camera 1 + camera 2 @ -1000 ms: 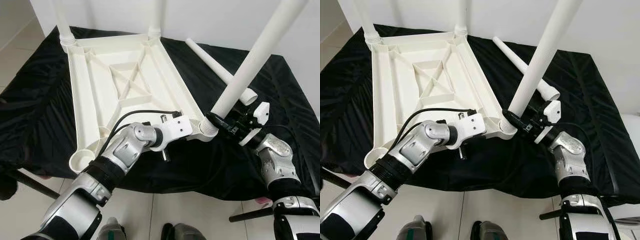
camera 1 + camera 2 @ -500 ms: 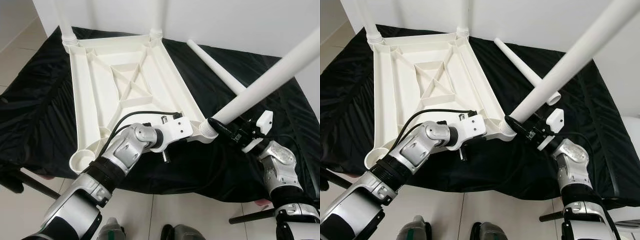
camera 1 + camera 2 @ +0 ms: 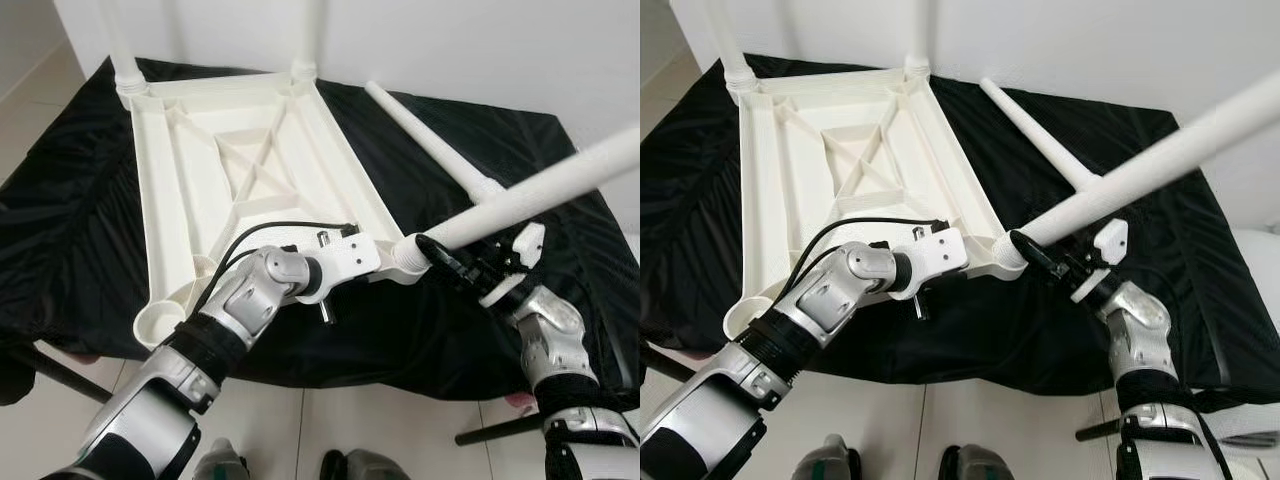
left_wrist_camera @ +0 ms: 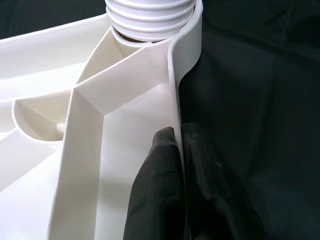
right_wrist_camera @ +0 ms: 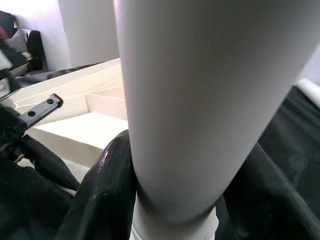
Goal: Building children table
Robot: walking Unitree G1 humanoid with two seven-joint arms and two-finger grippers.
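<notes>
Pinching the upturned tabletop point(image 3: 215, 170) rim, the left gripper point(image 4: 181, 165) steadies it while the right gripper point(image 3: 452, 265) clamps a tilted, unlabelled leg point(image 3: 540, 195).

My left gripper point(image 4: 181, 165) pinches the white tabletop rim point(image 4: 172, 90), below a ribbed leg socket point(image 4: 150, 17).

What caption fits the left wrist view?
Left gripper pinching the tabletop rim just below a leg socket.
</notes>
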